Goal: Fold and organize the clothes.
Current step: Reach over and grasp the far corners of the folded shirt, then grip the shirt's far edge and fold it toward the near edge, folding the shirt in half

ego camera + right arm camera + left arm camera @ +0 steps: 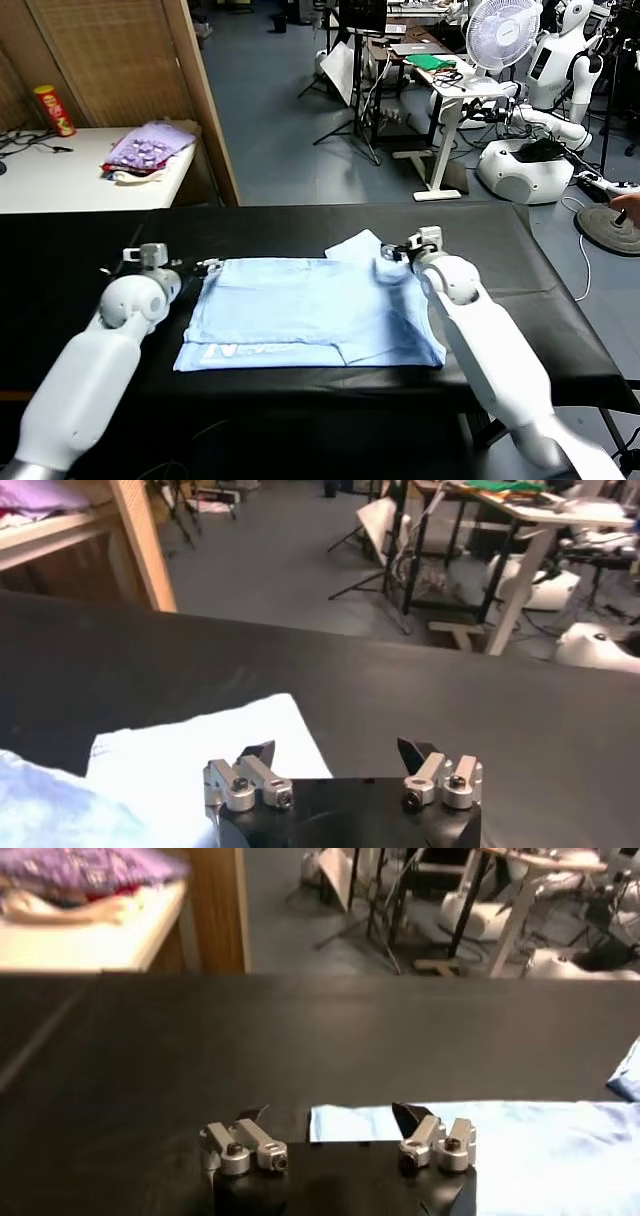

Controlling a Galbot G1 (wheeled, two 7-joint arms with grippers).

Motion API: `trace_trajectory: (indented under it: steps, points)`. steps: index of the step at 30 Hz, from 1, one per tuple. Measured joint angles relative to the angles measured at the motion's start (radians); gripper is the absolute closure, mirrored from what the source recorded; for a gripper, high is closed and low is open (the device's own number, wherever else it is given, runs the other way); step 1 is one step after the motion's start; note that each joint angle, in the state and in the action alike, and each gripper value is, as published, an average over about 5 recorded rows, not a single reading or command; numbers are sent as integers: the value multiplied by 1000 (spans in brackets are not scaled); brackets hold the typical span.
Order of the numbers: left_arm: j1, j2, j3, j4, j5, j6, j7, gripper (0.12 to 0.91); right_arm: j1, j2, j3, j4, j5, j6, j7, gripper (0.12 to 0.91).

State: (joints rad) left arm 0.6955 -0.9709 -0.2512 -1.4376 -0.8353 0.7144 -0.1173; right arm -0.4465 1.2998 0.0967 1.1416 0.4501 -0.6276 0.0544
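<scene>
The clothes are one pale light-blue T-shirt (310, 310) lying flat on the black table (80, 260), with white lettering near its front left corner. One sleeve pokes out at the far right. My left gripper (205, 267) hovers open at the shirt's far left corner; in the left wrist view the gripper (330, 1118) has the shirt's (500, 1143) corner edge between its spread fingers. My right gripper (393, 252) stands open at the far right by the sleeve. In the right wrist view the gripper (335, 752) holds nothing, and the sleeve (190, 755) lies under one finger.
A purple patterned cloth pile (150, 150) and a red can (53, 110) sit on a white side table at the back left. Beyond the black table are a desk, a fan (505, 30) and another white robot (560, 70).
</scene>
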Motion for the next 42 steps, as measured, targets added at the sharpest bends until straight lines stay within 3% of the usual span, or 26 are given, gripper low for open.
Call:
trace_trajectory:
  steps: [4,12,15,20,24,30,36,42]
  points:
    - [-19,-10,12,36,4,-5,17,342,3,10,1,-24,1,-5,-5,395]
    - [-33,-26,26,77,25,-29,40,732,-10,27,17,-26,1,-5,-12,803]
    - [-30,-34,27,84,40,-42,51,826,-19,29,24,-21,2,15,-13,889]
    - [-21,-44,19,86,64,-74,58,896,-48,20,48,17,20,95,-11,903]
    - [-1,-41,-3,61,88,-95,54,905,-94,-5,69,101,54,123,-14,903]
    - [67,-14,-52,-59,115,-110,49,905,-204,-80,94,296,100,82,-7,903]
    - [203,26,-107,-241,130,-98,46,905,-320,-170,115,480,124,8,9,903]
    - [351,53,-165,-390,230,-74,50,905,-417,-234,144,607,141,-29,24,903]
